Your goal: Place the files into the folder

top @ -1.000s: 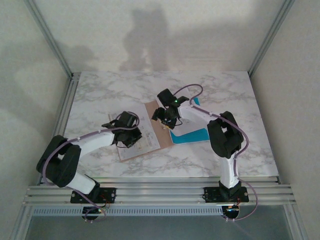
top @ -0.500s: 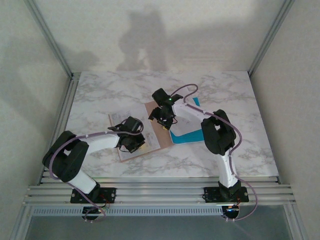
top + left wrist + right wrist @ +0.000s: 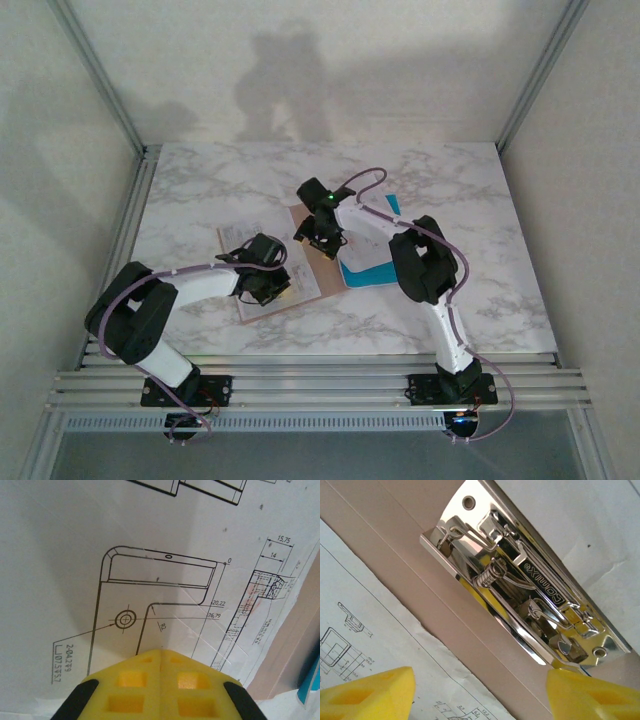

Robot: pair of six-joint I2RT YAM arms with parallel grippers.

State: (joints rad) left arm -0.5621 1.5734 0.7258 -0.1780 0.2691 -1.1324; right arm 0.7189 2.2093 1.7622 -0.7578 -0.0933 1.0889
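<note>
The marble tabletop (image 3: 200, 190) carries the folder (image 3: 318, 275), lying open and flat near its middle. The files (image 3: 255, 308) lie across the folder's left leaf, their printed drawings facing up, and 1 bright blue sheet (image 3: 372, 274) lies under its right side. The left end effector (image 3: 161, 680) sits over the files, its 2 yellow pads clenched together; it seems to press the paper, though contact is hard to judge. It sits as it did 0.5 s ago. The right end effector (image 3: 480, 692) has crept slightly left along the spine since then. Its pads are spread wide, empty, above the folder's chrome clip (image 3: 520, 580).
</note>
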